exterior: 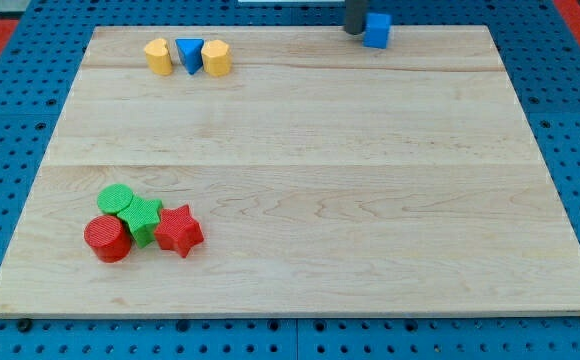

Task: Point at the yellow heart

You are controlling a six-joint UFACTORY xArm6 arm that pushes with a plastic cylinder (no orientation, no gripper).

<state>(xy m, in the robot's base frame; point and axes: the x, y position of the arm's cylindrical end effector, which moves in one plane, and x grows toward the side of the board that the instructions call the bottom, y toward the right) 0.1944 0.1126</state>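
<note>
Two yellow blocks sit near the view's top left with a blue triangle [189,54] between them. The left one [157,55] looks like the yellow heart. The right one [217,58] looks like a yellow hexagon. My tip [355,33] is at the top edge of the board, far to the right of the yellow blocks. It is right beside the left side of a blue cube [376,30]; I cannot tell whether they touch.
A cluster sits at the view's bottom left: a green round block [118,199], a green star [143,221], a red cylinder [107,239] and a red star [179,231]. The wooden board [320,200] lies on a blue pegboard surface.
</note>
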